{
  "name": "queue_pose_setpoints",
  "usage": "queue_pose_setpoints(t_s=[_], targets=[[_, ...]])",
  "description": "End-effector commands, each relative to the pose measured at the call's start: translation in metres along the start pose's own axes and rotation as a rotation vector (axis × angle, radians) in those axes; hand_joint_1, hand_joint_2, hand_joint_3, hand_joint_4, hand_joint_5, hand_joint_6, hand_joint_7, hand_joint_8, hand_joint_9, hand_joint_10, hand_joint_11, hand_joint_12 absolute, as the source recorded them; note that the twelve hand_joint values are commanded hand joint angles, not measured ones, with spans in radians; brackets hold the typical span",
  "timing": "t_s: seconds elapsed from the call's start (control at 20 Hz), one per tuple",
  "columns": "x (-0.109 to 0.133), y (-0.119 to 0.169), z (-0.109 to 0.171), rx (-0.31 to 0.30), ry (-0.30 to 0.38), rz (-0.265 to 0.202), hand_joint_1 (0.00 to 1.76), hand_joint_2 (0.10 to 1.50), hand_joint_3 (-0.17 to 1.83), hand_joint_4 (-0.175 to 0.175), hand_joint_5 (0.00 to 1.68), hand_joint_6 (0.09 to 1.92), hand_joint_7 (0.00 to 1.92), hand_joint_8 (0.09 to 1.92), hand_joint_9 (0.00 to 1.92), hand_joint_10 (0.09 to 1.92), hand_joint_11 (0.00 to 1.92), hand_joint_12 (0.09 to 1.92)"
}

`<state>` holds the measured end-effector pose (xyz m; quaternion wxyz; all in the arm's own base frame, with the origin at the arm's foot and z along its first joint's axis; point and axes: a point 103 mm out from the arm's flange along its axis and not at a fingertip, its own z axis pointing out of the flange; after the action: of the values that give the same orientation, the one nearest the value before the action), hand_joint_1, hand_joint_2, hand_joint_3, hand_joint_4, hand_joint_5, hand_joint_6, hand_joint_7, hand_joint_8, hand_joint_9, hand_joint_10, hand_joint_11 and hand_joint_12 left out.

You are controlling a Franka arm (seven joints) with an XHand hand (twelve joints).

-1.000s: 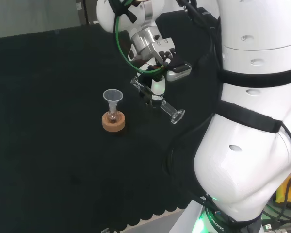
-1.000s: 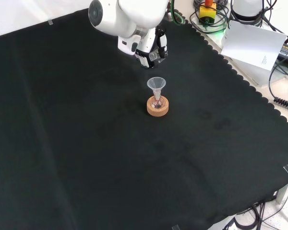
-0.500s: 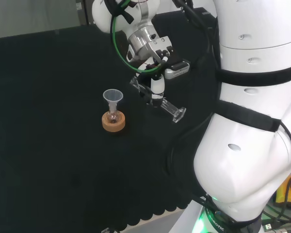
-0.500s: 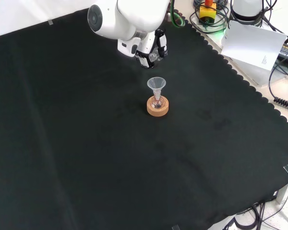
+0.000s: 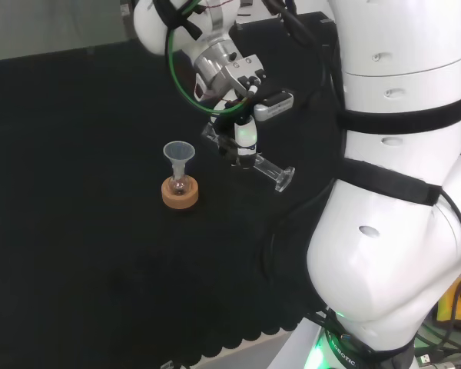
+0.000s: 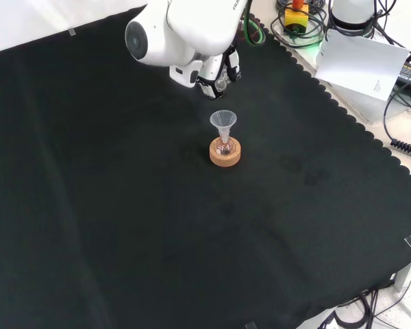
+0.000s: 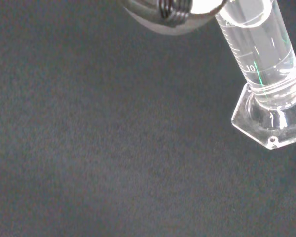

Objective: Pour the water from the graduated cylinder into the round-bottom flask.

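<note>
My hand [image 5: 244,131] is shut on a clear graduated cylinder [image 5: 250,157], held tilted well off upright above the cloth, its hexagonal foot [image 5: 283,178] lower and toward the arm in the head view. The wrist view shows the cylinder [image 7: 264,54] up close with water in it and its foot [image 7: 274,123]. To the left in the head view stands a small round-bottom flask [image 5: 180,184] on a cork ring [image 5: 180,195], with a clear funnel [image 5: 178,154] in its neck. In the front view the hand [image 6: 218,77] is beyond the funnel [image 6: 223,121] and flask [image 6: 225,147].
The arm's white links [image 5: 399,177] fill the right of the head view. Black cloth [image 6: 123,226] covers the bench, its scalloped edge [image 6: 342,113] at the right in the front view, with a white paper [image 6: 367,63] and cables beyond it.
The hand has stayed in place, still holding the tilted cylinder. The flask, funnel and cork ring have not moved.
</note>
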<state>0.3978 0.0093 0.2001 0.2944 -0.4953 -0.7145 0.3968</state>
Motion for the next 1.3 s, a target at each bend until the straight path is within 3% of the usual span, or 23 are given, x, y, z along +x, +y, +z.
queue_pose_setpoints(t_s=[0.05,0.35,0.75,1.3], targets=[[0.015,0.003,-0.007,0.076,-0.068,0.016,1.50,1.08,0.00,-0.144,1.00,0.89,0.86,1.10,1.09,1.00,1.01,0.85],[0.026,0.004,-0.015,0.117,-0.111,0.028,1.50,1.08,0.00,-0.143,1.00,0.89,0.86,1.10,1.09,1.00,1.01,0.85],[0.033,0.001,-0.023,0.219,-0.152,0.079,1.50,1.08,0.00,-0.141,1.00,0.89,0.87,1.10,1.10,1.00,1.02,0.85],[0.036,-0.001,-0.031,0.290,-0.176,0.112,1.50,1.08,0.00,-0.138,0.99,0.89,0.87,1.09,1.09,1.00,1.02,0.85]])
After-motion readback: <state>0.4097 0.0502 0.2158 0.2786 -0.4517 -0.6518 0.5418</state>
